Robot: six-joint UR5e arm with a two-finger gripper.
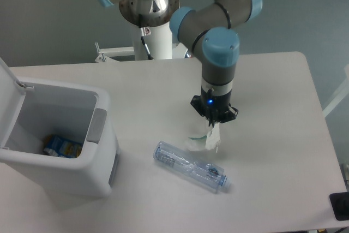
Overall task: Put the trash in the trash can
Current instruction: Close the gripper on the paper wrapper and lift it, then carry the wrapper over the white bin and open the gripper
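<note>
fingers (213,126) pinched on wrapper (203,142), lifted; bottle (190,166) lying at 7 o'clock; neither yet in trash can (65,178)

Bottle (190,166) right of trash can (60,144), packet (62,147) inside.

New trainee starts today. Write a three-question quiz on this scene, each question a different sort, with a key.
1. True or false: the trash can has its lid open.
2. Multiple choice: what does the gripper hold in its jaws? A) plastic bottle B) paper wrapper C) blue-and-yellow packet
3. Fill in: the plastic bottle lies on the ____.

Key
1. True; the blue-and-yellow packet shows inside.
2. B; the paper wrapper hangs from the shut jaws, above the bottle.
3. Table.
</note>
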